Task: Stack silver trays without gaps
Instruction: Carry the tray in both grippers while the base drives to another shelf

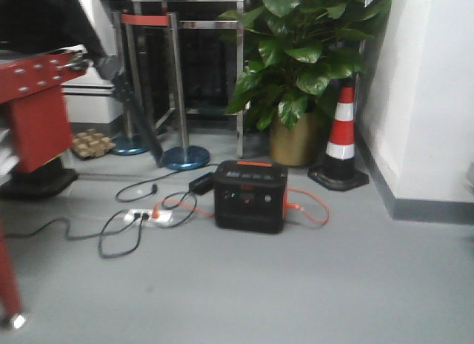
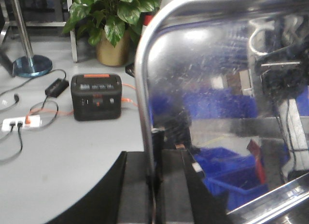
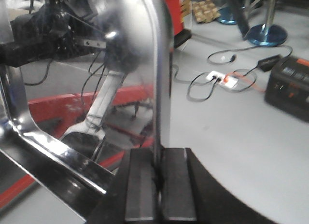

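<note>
In the left wrist view a silver tray (image 2: 217, 89) stands on edge and fills the right half of the frame, its mirror face reflecting blue bins. My left gripper (image 2: 154, 185) is shut on its rolled rim (image 2: 143, 89), with a dark finger (image 2: 137, 190) on each side. In the right wrist view a silver tray (image 3: 96, 64) is also raised off the floor, reflecting a red frame. My right gripper (image 3: 159, 183) is shut on its thin rim (image 3: 161, 64). Both hold the same tray. Neither tray nor gripper shows in the front view.
On the grey floor lie a black power station (image 1: 250, 196), a white power strip (image 1: 144, 216) and loose cables. Behind stand a potted plant (image 1: 296, 62), a traffic cone (image 1: 341, 136), stanchions (image 1: 184, 155) and a steel rack. A red frame (image 1: 37, 114) stands at the left, a wall at the right.
</note>
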